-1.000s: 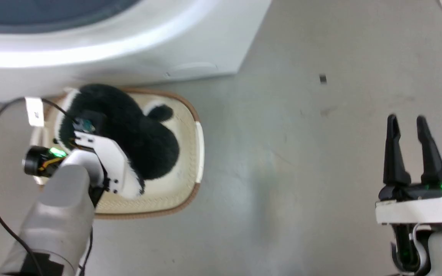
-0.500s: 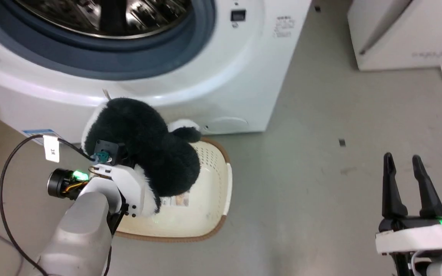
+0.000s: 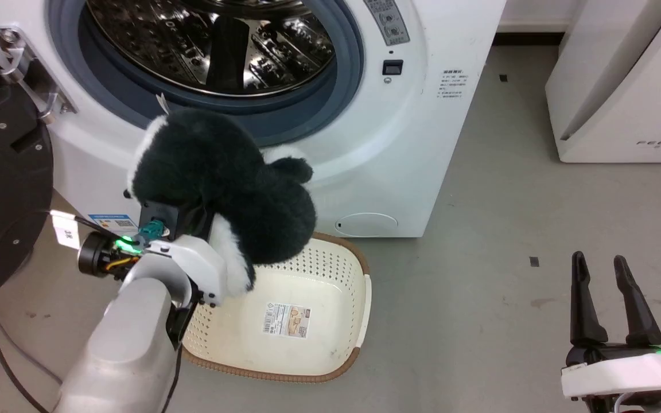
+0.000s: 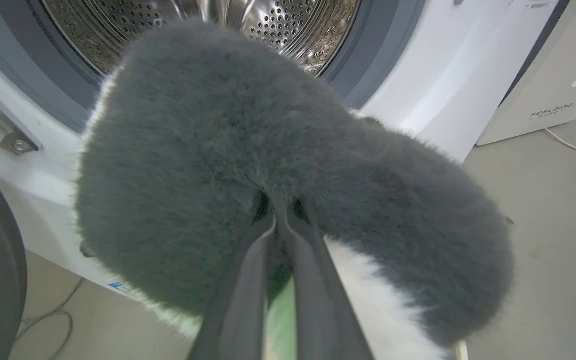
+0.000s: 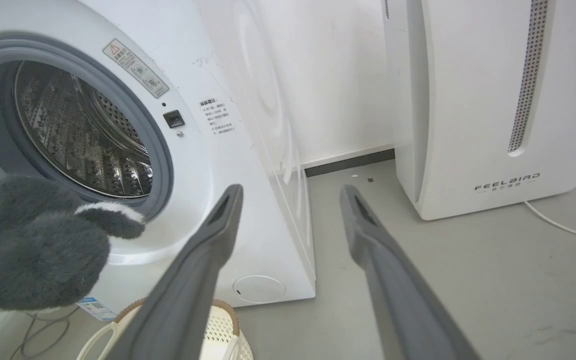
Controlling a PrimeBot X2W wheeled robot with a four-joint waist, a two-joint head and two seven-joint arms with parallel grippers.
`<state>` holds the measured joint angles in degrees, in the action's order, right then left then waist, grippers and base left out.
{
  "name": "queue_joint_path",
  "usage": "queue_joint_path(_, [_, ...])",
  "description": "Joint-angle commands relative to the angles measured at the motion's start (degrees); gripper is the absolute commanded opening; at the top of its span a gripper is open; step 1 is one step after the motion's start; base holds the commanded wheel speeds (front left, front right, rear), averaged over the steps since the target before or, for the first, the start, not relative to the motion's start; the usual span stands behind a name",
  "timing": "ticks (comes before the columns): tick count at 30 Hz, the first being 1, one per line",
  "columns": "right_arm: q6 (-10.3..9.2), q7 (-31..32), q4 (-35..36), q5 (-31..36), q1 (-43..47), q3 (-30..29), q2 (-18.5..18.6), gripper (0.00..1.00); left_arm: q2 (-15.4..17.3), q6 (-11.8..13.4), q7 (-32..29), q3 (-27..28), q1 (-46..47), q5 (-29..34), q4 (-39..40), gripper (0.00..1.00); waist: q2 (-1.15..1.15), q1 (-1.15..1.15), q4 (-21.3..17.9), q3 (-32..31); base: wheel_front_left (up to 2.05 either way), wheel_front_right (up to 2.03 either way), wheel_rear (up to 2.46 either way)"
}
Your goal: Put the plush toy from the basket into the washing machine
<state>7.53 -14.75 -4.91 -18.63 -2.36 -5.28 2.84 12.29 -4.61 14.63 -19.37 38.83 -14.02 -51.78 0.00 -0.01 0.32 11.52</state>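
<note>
Left gripper (image 4: 280, 212): fingers pressed almost together, pinching the fur of the plush toy (image 3: 221, 183), with the tips sunk in the pile. Right gripper (image 3: 597, 261): fingers spread, holding nothing, over the floor (image 3: 479, 321) well to the right of the basket.

Washing machine (image 3: 411, 143): porthole open, shiny perforated drum (image 3: 216, 40) exposed inside a grey gasket. Door (image 3: 3, 172): black-framed, swung out at the machine's left side. FEELBIRD appliance (image 3: 623, 103): white, standing on the floor to the machine's right, apart from it. Basket (image 3: 359, 321): cream with a brown rim, on the floor just before the machine's base. Plush toy: black with white patches, held off the floor above the basket's far left corner, in front of the porthole's lower rim and outside the drum. Contact with the gasket cannot be determined. Paper label (image 3: 286, 319): flat on the basket's bottom.
</note>
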Motion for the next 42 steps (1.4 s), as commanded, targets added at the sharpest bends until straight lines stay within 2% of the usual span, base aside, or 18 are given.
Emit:
queue_joint_path(1, [-0.04,-0.25,-0.17,0.02,0.80,-0.13,0.04,1.00,0.44,0.46,0.36,0.45,-0.47,0.30,1.38,0.00,0.00,0.01,0.16,-0.24,0.00,0.00,0.00])
queue_joint_path(8, [-0.04,-0.25,0.00,-0.41,-0.38,0.21,0.04,1.00,1.86,0.76,0.36,2.96,1.61,-0.09,4.29,0.00,0.00,0.01,-1.26,1.23,0.00,0.00,0.00])
queue_joint_path(15, [-0.04,-0.25,0.61,-0.86,-2.57,-0.13,0.04,1.00,3.76,1.24,0.37,6.16,7.29,-0.72,4.98,0.00,0.00,0.01,-4.08,6.48,0.00,0.00,0.00])
queue_joint_path(31, [-0.04,-0.25,2.16,-4.63,-10.48,0.90,0.04,1.00,11.15,2.06,0.37,13.16,29.58,-2.00,3.60,0.00,0.00,0.01,-12.39,24.07,0.00,0.00,0.00])
queue_joint_path(42, [-0.04,-0.25,3.33,-5.82,-12.97,1.37,0.04,1.00,13.22,3.85,0.37,14.97,43.60,-1.72,0.79,0.00,0.00,0.01,-14.73,32.33,0.00,0.00,0.00])
